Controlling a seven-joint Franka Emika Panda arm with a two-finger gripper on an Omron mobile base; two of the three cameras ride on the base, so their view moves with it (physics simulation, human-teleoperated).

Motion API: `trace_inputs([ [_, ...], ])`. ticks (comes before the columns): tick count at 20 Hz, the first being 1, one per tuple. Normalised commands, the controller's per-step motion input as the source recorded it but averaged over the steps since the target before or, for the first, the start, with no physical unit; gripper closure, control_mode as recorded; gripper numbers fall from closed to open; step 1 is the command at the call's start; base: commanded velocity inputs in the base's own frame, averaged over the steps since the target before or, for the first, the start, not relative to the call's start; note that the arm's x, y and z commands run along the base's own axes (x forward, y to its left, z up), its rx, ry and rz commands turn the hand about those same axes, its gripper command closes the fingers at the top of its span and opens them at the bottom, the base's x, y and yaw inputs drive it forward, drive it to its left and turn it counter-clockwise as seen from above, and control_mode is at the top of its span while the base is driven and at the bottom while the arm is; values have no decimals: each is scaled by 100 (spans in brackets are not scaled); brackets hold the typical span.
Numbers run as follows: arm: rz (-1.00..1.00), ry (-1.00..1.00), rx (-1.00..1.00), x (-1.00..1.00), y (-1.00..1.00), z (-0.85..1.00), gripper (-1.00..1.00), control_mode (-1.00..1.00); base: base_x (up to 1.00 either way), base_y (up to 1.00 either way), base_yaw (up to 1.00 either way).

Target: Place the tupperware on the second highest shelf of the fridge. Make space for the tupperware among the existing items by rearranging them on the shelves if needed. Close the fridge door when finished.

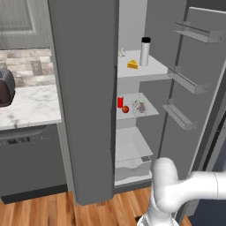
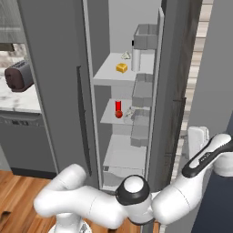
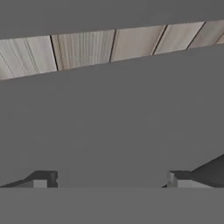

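Tupperware (image 1: 140, 107) sits on the fridge's (image 1: 84, 88) lower shelf (image 1: 150, 110) beside our tomato (image 1: 126, 109), well apart from our gripper (image 3: 111, 180), whose jaws stand wide and empty.

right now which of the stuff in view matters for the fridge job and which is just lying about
For the job:
- small grey translucent tupperware
- pale lower shelf
- red can
- red tomato
- yellow cheese wedge
- silver cylinder
- open dark grey fridge door

Lying about:
- dark red-fronted toaster

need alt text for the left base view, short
Open fridge with its door swung right: cheese wedge and silver cylinder on an upper shelf; red can, tomato and tupperware one shelf lower. White arm at lower right; toaster on the counter at left.
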Motion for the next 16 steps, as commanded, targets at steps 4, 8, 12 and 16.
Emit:
trace_inputs([
  [4,18,0,-8,-32,100,-40,-100,-100,0,0,0],
  [8,17,0,-15,-35,100,-38,-100,-100,0,0,0],
  [12,9,-7,-15,-8,100,-25,-100,-100,0,0,0],
  [16,0,-27,-11,8,100,-1,-100,-100,0,0,0],
])
